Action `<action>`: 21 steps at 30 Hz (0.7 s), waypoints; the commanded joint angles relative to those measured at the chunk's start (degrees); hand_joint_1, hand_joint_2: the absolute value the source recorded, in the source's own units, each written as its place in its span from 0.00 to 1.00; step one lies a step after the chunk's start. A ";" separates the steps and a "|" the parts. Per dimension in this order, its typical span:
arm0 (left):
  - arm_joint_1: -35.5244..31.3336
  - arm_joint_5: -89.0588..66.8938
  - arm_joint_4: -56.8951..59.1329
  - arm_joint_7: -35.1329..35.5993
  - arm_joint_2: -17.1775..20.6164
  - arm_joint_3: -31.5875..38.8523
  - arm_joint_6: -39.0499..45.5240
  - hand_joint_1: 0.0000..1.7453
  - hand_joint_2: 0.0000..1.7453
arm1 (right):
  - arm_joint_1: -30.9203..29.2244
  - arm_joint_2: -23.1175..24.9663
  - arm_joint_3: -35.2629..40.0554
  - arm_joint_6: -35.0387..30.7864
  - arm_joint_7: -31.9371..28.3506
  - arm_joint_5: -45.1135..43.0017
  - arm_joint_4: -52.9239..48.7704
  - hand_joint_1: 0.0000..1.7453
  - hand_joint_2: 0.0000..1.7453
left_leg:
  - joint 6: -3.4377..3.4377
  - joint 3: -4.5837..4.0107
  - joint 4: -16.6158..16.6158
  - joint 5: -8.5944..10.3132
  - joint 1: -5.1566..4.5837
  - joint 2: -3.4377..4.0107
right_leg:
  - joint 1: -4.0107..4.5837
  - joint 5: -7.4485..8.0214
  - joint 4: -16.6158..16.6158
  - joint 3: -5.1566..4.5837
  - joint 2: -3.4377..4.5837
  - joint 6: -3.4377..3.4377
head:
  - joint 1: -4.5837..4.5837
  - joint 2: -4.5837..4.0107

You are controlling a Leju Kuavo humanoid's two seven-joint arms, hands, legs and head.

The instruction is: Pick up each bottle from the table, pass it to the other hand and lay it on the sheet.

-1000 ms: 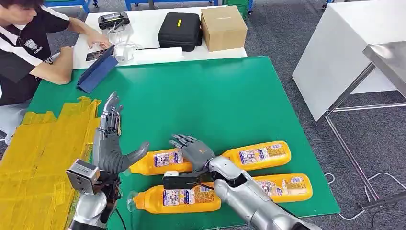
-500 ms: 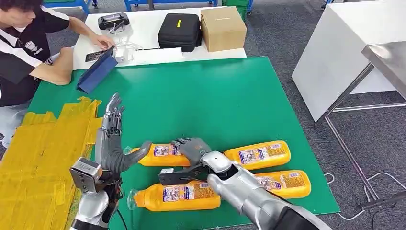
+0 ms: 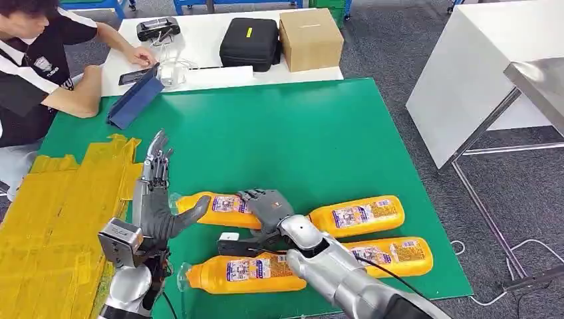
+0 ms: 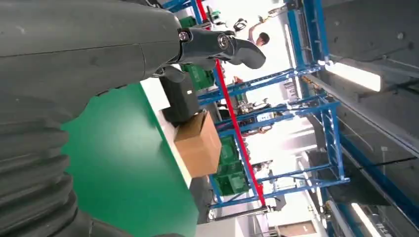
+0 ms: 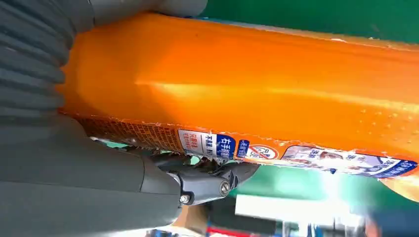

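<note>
A green mat-covered table (image 3: 292, 133) stands on a grey floor, with a crinkled yellow sheet (image 3: 46, 219) at its left side and a seated person (image 3: 33, 60), cut off by the frame edge, at the far left corner. The robot's right hand (image 3: 266, 207) is clamped over an orange plastic bottle with a printed label (image 3: 216, 210), hiding its base end; the right wrist view shows that bottle (image 5: 247, 89) pressed against the palm. The left hand (image 3: 154, 199) stands beside the bottle's neck, fingers spread and holding nothing, while three more orange bottles (image 3: 357, 215) lie nearby, partly covered by the right arm.
</note>
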 commanded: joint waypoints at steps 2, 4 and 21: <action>0.95 -0.33 -0.49 0.47 0.48 -1.34 0.38 0.00 1.00 | 10.23 -1.27 -11.94 -12.36 -8.11 -7.57 -20.61 1.00 1.00 | -0.04 0.12 0.04 -0.10 0.10 -0.26 | 0.10 -0.13 -0.03 0.21 -0.18 -0.10 | 0.02 0.00; 1.14 -0.44 -0.49 0.48 0.44 -1.72 0.59 0.00 1.00 | 11.81 -1.61 -13.14 -13.51 -8.88 -8.56 -23.81 1.00 1.00 | -0.04 0.14 0.07 -0.16 0.09 -0.25 | 0.09 -0.17 0.00 0.23 -0.16 -0.11 | 0.00 0.00; 0.73 -0.59 0.98 0.82 0.41 -2.95 0.91 0.00 1.00 | 13.19 0.00 -18.20 -11.78 -12.70 -14.32 -22.01 1.00 1.00 | -0.02 0.00 -0.02 -0.05 0.03 -0.16 | 0.03 -0.06 -0.04 0.04 -0.10 -0.06 | 0.00 0.00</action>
